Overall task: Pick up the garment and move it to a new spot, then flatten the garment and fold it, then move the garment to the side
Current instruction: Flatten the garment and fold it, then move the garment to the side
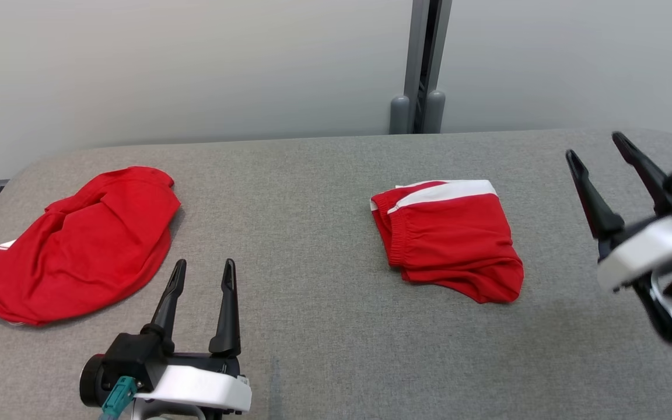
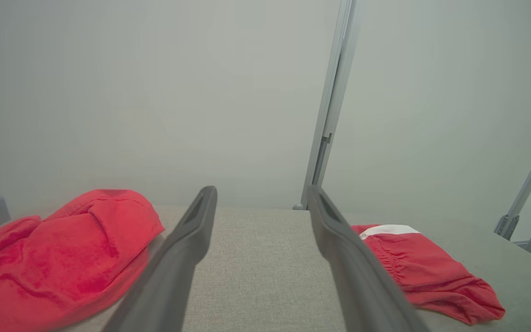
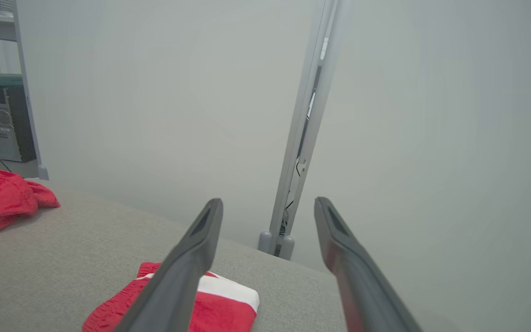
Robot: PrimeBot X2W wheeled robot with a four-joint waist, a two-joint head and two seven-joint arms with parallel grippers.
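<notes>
We log folded shorts [image 1: 447, 239] on table [image 1: 312, 175], red heap [image 1: 73, 245] well left of shorts, left jaws released, empty, left of shorts, right jaws likewise, right of shorts

My left gripper [image 1: 205, 265] sits low, fingers spread wide (pointing straight ahead); my right gripper [image 1: 595, 146] hangs higher, tilted leftward, equally spread.

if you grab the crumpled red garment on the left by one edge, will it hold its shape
Probably not: the crumpled red garment lies in soft folds, so it would likely droop. It looks thin, so probably light. On the fabric-covered table it may bunch rather than slide.
</notes>
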